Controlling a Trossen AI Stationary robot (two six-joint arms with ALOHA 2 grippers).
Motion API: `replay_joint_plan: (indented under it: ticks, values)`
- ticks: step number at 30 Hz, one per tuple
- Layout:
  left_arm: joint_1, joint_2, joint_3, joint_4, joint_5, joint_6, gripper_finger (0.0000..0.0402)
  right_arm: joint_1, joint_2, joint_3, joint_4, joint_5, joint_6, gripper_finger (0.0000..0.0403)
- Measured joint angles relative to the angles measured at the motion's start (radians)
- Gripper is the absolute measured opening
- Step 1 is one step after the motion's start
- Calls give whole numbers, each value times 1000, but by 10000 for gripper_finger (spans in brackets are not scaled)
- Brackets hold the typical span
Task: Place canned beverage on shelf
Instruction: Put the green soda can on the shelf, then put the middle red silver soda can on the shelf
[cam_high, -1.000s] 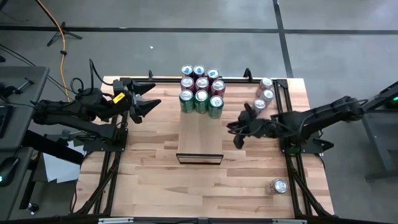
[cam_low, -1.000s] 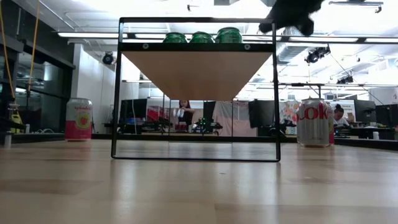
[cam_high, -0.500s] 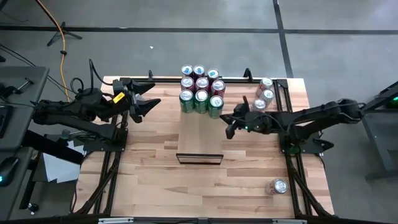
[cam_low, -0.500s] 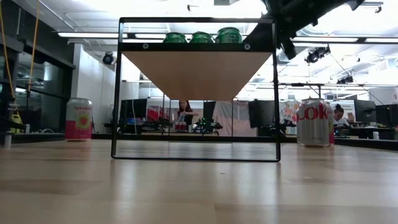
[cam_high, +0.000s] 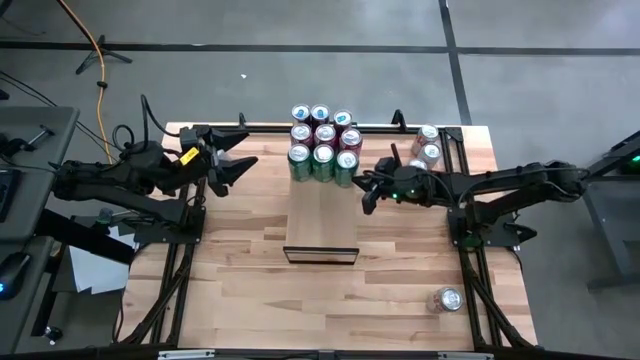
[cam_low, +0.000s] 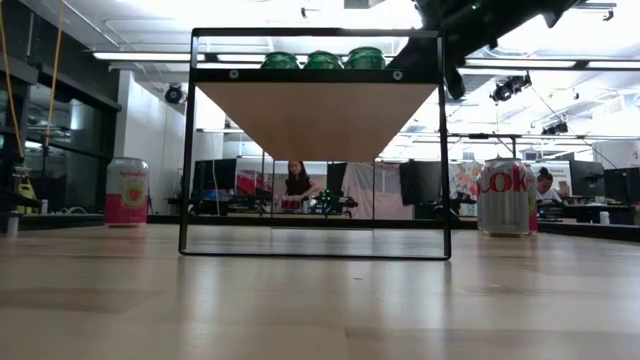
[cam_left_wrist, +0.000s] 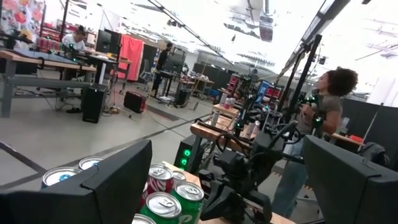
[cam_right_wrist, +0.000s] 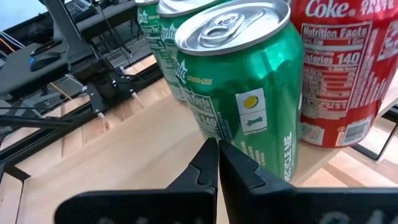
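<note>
The shelf (cam_high: 320, 215) is a pale wooden panel raised on a thin dark frame (cam_low: 190, 140) in the middle of the table. Several cans stand in rows at its far end, with three green ones in the nearest row. My right gripper (cam_high: 362, 190) is shut, its tips at the right-hand green can (cam_high: 346, 163), which fills the right wrist view (cam_right_wrist: 249, 93). My left gripper (cam_high: 243, 165) hangs open above the table's left side, with nothing between its fingers (cam_left_wrist: 118, 180). My right gripper's shut fingertips (cam_right_wrist: 208, 158) lie against the lower part of the green can's side wall (cam_right_wrist: 236, 140), on the side facing the table's near right. The fingers come slanting slightly downward from the table's right. The can stands upright on the shelf beside a red Coke can (cam_right_wrist: 342, 74).
Three more cans (cam_high: 425, 150) stand at the table's far right by the right arm's base. One can (cam_high: 447, 300) stands near the front right corner. The low view shows a pink can (cam_low: 126, 190) on the left and a silver Coke can (cam_low: 505, 197) on the right.
My right gripper has swung toward the table's left and far edge, dipping a little, up to the green cans. The right-hand green can has slid a short way toward the far end, into line with the other two green cans.
</note>
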Motion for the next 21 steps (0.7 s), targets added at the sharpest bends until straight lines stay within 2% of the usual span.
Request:
replay_joint_plan:
  ticks: [7, 12, 17, 21]
  values:
    - [0, 0, 0, -1, -1, 1, 351, -15, -5, 0, 9, 1, -24, 0]
    - [0, -1, 0, -4, -2, 2, 351, 2, -85, 1, 15, -12, -51, 0]
    - [0, -20, 0, -20, 61, 13, 351, 24, -199, 2, 124, -105, -86, 0]
    - [0, -29, 1, -55, 71, 62, 351, 27, -243, 2, 238, -179, -110, 0]
